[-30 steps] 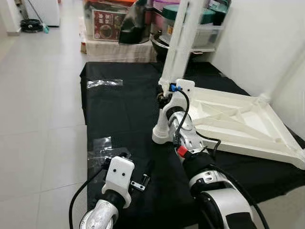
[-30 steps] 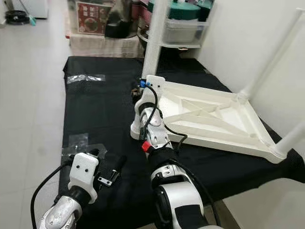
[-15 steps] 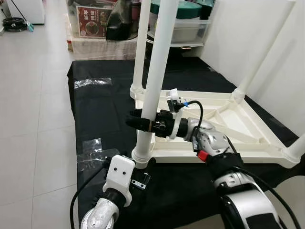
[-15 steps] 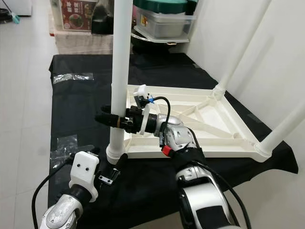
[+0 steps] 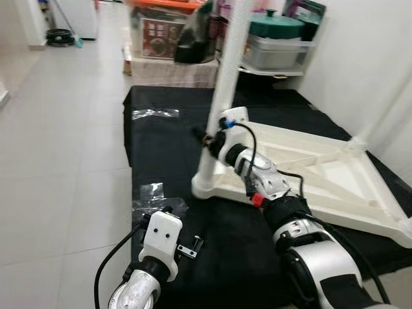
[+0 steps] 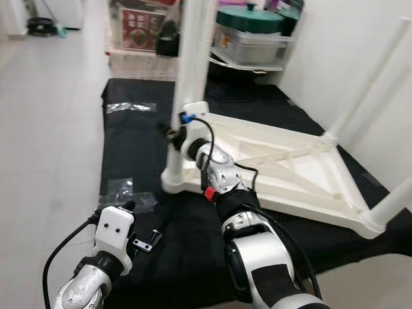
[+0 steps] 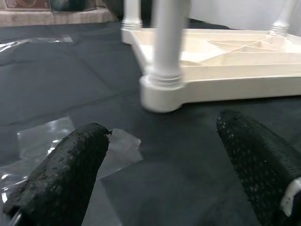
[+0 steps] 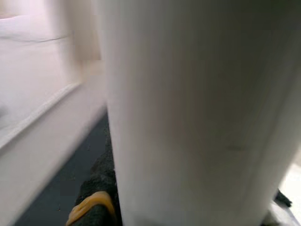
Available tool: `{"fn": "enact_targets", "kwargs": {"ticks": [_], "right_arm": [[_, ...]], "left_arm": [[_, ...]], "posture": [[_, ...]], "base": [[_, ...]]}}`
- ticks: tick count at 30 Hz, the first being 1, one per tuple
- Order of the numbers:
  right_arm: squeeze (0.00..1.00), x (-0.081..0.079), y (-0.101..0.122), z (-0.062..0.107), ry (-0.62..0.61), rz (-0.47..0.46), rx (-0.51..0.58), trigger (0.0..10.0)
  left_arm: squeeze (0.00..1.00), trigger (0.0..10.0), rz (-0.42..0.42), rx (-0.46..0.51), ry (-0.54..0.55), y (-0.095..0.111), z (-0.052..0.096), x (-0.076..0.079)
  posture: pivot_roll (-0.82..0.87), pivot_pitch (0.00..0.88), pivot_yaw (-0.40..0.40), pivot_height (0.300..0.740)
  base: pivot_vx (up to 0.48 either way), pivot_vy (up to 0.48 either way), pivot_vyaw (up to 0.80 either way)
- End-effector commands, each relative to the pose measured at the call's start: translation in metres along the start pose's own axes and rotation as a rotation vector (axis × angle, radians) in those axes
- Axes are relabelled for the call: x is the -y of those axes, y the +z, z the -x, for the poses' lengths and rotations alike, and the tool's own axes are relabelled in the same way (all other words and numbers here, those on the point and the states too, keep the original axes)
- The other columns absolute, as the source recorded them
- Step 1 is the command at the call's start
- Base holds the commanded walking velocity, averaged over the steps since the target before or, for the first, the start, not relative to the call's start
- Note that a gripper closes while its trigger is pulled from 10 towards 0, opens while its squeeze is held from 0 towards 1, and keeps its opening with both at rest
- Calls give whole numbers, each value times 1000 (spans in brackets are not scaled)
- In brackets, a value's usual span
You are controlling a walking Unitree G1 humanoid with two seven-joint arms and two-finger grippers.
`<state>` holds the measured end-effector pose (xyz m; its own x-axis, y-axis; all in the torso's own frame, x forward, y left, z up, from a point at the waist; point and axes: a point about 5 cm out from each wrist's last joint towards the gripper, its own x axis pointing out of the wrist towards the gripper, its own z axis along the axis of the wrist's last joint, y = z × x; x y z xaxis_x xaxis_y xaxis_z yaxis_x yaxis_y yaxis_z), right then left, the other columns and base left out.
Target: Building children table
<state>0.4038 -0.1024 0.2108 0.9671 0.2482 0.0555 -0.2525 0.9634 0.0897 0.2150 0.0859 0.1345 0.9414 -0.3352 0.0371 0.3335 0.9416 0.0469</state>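
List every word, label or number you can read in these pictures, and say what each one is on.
None can be read.
The red printed box by the far wall carries printing, too small and blurred to read.
The table leg, the upturned tabletop and the right gripper at the leg show no text.

A black cloth [image 5: 161,141] covers the tiled floor [image 5: 58,129] (storage boxes [image 5: 277,42] behind).

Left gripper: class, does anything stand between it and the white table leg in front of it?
Nothing upright does. Between the left gripper and the white table leg lies only black cloth, with a flat clear plastic bag near the fingers.
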Motion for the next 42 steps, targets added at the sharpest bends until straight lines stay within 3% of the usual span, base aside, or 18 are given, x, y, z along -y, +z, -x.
{"fn": "enact_targets", "kwargs": {"ticks": [1,7,9,10,12,13,16,17,24,25,26,27,28,29,33,34,37,42], "right_arm": [[0,28,-11,9,-231,-10,-39,0],[0,18,-13,20,-476,-63,16,0],[0,9,-12,18,-454,-84,30,0],[0,1,-10,16,-415,-86,50,10000],[0,-5,-8,15,-393,-84,62,10000],[1000,-11,-6,14,-343,-84,95,10000],[1000,-13,-3,14,-303,-78,130,10000],[0,-16,-3,10,-188,-138,131,10000],[0,-11,-4,8,35,-188,110,10000],[0,-13,-5,22,550,-233,20,10000],[0,-13,-5,22,550,-233,20,10000],[0,-13,-4,35,786,-215,5,10000],[0,-13,-4,35,786,-215,5,10000],[0,-13,-5,46,951,-223,-37,10000],[0,-15,-5,51,1050,-225,-61,10000],[0,-28,-6,49,1164,-210,-84,10000],[0,-38,-9,45,1208,-169,-100,10000],[0,-50,-13,32,1115,-101,-87,10000]], "left_arm": [[0,10000,9,-24,-13,-6,0,3],[0,10000,5,-25,-16,-6,0,2],[0,10000,4,-26,-17,-6,0,3],[0,10000,4,-27,-18,-7,0,3],[0,10000,4,-28,-18,-7,0,3],[0,10000,4,-28,-18,-7,0,3],[0,10000,4,-26,-18,-7,0,3],[0,10000,5,-25,-15,-6,0,3],[0,10000,7,-24,-13,-5,-1,3],[0,10000,9,-22,-13,-4,-1,3],[0,10000,9,-22,-13,-4,-1,3],[0,10000,9,-23,-14,-4,-1,3],[0,10000,9,-23,-14,-4,-1,3],[0,10000,9,-22,-14,-4,-2,3],[0,10000,8,-21,-13,-3,-2,3],[0,10000,7,-20,-12,-3,-2,2],[0,10000,6,-19,-11,-3,-2,2],[0,10000,6,-21,-11,-3,-2,2]], "posture": [[103,28,-137,740],[104,28,-134,740],[104,23,-134,740],[104,24,-135,740],[103,21,-136,740],[103,25,-134,740],[108,26,-143,740],[106,30,-141,740],[105,31,-141,740],[100,32,-143,740],[100,32,-143,740],[102,33,-141,740],[102,33,-141,740],[103,33,-143,740],[112,36,-146,740],[115,38,-142,740],[115,38,-142,740],[118,42,-144,740]], "base": [[0,0,0],[0,0,0],[0,0,0],[0,0,0],[0,0,0],[0,0,0],[0,0,0],[0,0,0],[0,0,0],[0,0,0],[0,0,0],[0,0,0],[0,0,0],[0,0,0],[0,0,0],[0,0,0],[0,0,0],[0,0,0]]}}
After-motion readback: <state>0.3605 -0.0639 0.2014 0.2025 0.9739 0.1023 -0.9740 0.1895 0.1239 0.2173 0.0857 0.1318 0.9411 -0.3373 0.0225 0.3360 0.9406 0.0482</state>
